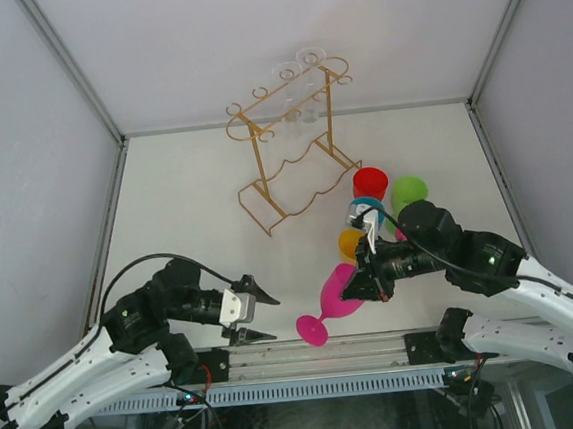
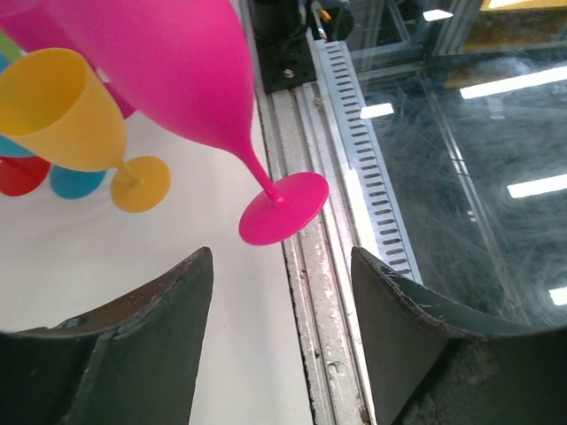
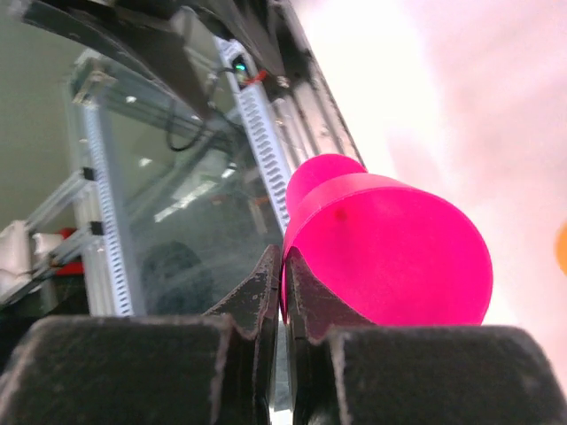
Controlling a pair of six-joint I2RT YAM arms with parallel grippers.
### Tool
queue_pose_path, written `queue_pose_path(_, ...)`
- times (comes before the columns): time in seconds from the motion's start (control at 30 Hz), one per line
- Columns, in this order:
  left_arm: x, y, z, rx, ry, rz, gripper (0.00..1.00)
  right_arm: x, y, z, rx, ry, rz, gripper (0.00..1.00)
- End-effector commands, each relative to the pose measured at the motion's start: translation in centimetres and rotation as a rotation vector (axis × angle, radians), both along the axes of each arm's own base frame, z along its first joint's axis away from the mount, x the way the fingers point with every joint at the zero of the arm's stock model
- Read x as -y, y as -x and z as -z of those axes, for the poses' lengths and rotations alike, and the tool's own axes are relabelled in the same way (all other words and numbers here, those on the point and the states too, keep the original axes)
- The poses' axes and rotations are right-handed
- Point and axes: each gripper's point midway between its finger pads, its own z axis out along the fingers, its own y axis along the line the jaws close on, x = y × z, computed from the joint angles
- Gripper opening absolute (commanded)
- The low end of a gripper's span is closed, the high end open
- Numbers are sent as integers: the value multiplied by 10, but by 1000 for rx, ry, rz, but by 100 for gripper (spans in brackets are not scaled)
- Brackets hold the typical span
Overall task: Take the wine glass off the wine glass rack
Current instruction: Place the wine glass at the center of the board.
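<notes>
The gold wire wine glass rack (image 1: 291,154) stands at the back of the table, with clear glasses (image 1: 299,73) hanging from its top rails. A pink wine glass (image 1: 339,295) is tilted near the front edge, its foot (image 1: 313,330) toward the left arm. My right gripper (image 1: 353,291) is shut on its rim. The right wrist view shows the rim wall pinched between the fingers (image 3: 283,266) and the pink bowl (image 3: 390,248) to the right. My left gripper (image 1: 265,317) is open just left of the foot. In the left wrist view the foot (image 2: 283,208) lies ahead of the open gripper (image 2: 282,266), apart from it.
Red (image 1: 370,182), green (image 1: 409,191), blue (image 1: 365,211) and yellow (image 1: 351,241) glasses cluster right of the rack, behind the right gripper. The yellow glass (image 2: 62,111) is close beside the pink one. The metal rail of the table's front edge (image 2: 310,292) runs under the left gripper.
</notes>
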Motion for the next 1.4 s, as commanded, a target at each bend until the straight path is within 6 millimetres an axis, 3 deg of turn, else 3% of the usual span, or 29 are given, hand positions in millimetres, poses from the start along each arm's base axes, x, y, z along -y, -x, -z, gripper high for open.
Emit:
queue_pose_path(0.0, 7, -23, -41, 82, 124, -118, 69, 28, -21, 18, 108, 168, 218, 0)
queue_pose_path(0.13, 16, -35, -54, 65, 209, -189, 79, 64, -35, 49, 175, 395, 390, 0)
queue_pose_path(0.23, 22, -48, -63, 36, 256, -265, 86, 84, -44, 60, 188, 500, 491, 0)
queue_pose_path(0.5, 15, -91, -79, 6, 327, -541, 98, 108, -60, 53, 224, 492, 672, 0)
queue_pose_path(0.67, -2, -118, -94, -90, 408, -773, 100, 108, -71, 60, 201, 499, 727, 0)
queue_pose_path(0.83, -11, -123, -104, -144, 427, -845, 100, 116, -81, 75, 162, 563, 785, 0)
queue_pose_path(1.23, -46, -155, -100, -265, 411, -1099, 100, 106, -102, 95, 123, 580, 807, 0)
queue_pose_path(1.37, -52, -157, -100, -253, 421, -1121, 100, 106, -103, 100, 120, 599, 817, 0)
